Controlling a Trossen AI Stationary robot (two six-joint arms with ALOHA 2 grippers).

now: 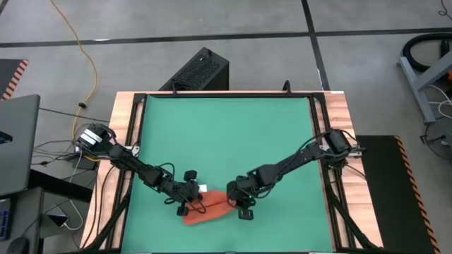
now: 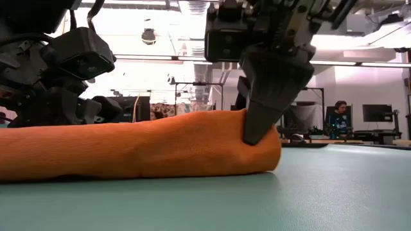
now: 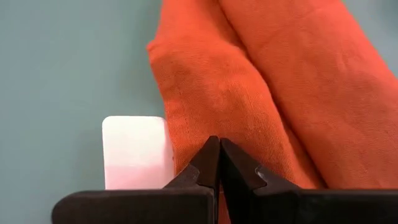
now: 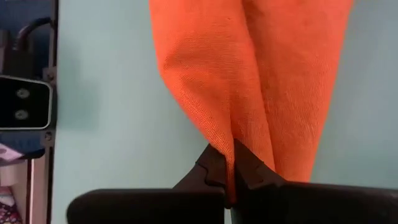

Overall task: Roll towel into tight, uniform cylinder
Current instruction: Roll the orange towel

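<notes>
Towel (image 1: 206,208) lies half-rolled on the green mat (image 1: 233,134). Left pincer (image 1: 189,205) & right pincer (image 1: 240,209) each clamped on a towel end, prob. to keep the roll tight, even.

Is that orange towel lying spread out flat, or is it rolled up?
Rolled up. The towel lies on the mat as a long, thick bundle, with lengthwise folds showing in the wrist views. How tight the roll is, cannot tell.

Green mat (image 1: 233,134), black box (image 1: 200,70), yellow cable (image 1: 83,49), seated person (image 2: 338,117)
</notes>
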